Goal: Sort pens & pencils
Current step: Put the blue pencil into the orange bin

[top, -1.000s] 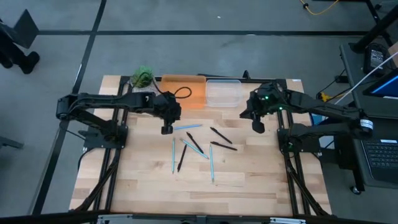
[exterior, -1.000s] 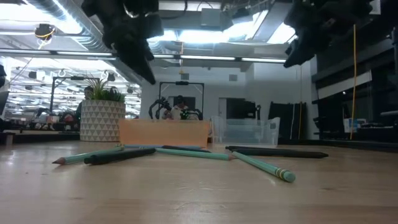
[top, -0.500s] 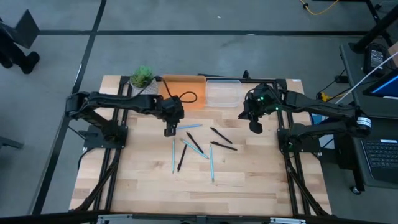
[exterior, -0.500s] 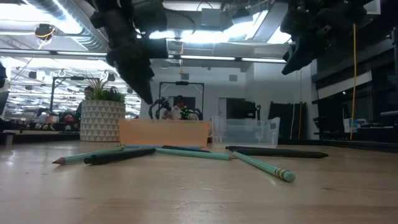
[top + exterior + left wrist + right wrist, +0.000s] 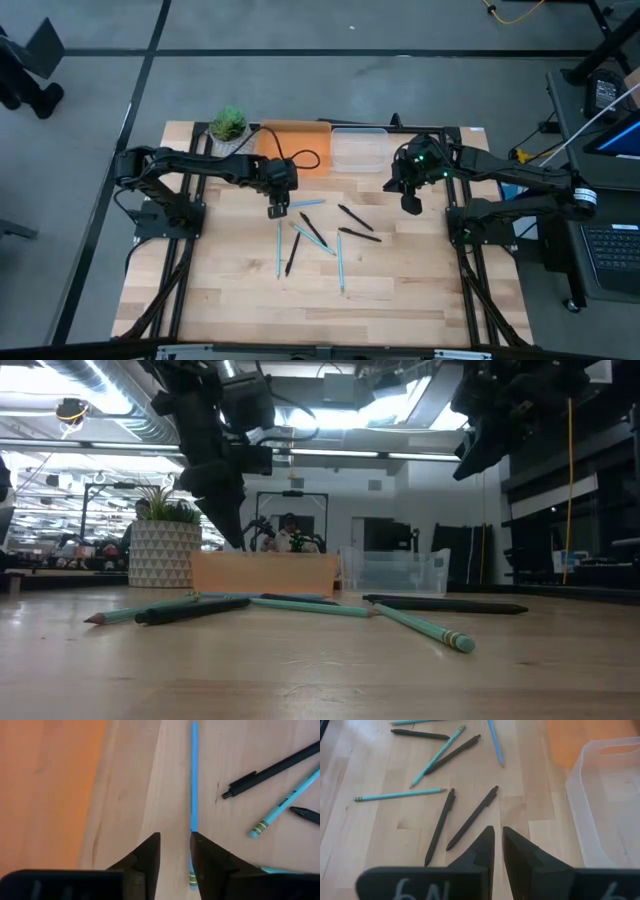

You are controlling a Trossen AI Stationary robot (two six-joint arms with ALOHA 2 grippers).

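Several pens and pencils lie loose on the wooden table [image 5: 240,300]: light blue pencils [image 5: 279,250] and black pens [image 5: 355,217]. The farthest blue pencil [image 5: 194,780] lies flat near the orange tray. My left gripper [image 5: 175,847] hangs open just above this pencil's eraser end, which runs under one finger [image 5: 207,857] in the left wrist view. In the low view the left gripper [image 5: 232,535] is clear of the table. My right gripper [image 5: 410,203] hovers shut above the table's right part, with two black pens [image 5: 472,817] ahead of it.
An orange tray [image 5: 295,148] and a clear plastic box [image 5: 358,150] stand side by side at the far edge. A potted plant [image 5: 228,128] stands at the far left. A black cable [image 5: 300,158] loops over the orange tray. The nearest quarter or so of the table is bare wood.
My left gripper has come down toward the table and shifted slightly toward the right, ending over the eraser end of the farthest blue pencil. The pens and pencils have not moved.
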